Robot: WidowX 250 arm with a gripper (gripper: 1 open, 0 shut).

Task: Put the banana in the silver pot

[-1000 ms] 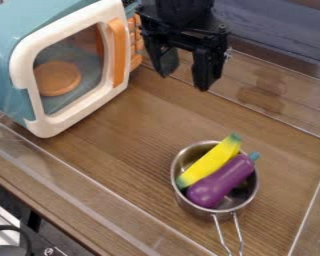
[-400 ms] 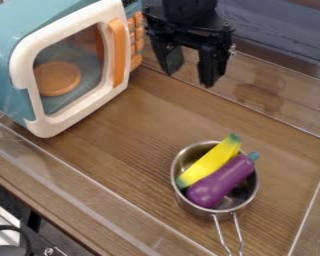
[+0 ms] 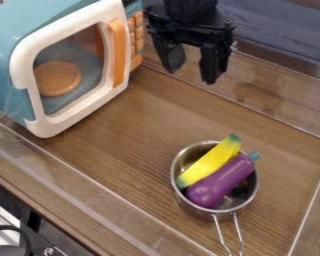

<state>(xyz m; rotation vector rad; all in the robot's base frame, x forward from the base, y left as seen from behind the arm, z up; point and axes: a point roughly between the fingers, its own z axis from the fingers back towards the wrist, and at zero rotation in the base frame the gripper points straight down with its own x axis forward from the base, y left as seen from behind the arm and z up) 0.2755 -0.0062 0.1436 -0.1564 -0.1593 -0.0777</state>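
My pincer point(image 3: 192, 62) hangs wide open and empty above the bench point(image 3: 109, 140), my arm cut off by the top edge. One banana point(image 3: 214, 160) lies in the one silver pot point(image 3: 190, 158), touching one purple eggplant point(image 3: 224, 181); the pot's handle runs out of view.

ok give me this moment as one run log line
hand: open, empty, beside microwave | banana: in silver pot with eggplant | task: looks done
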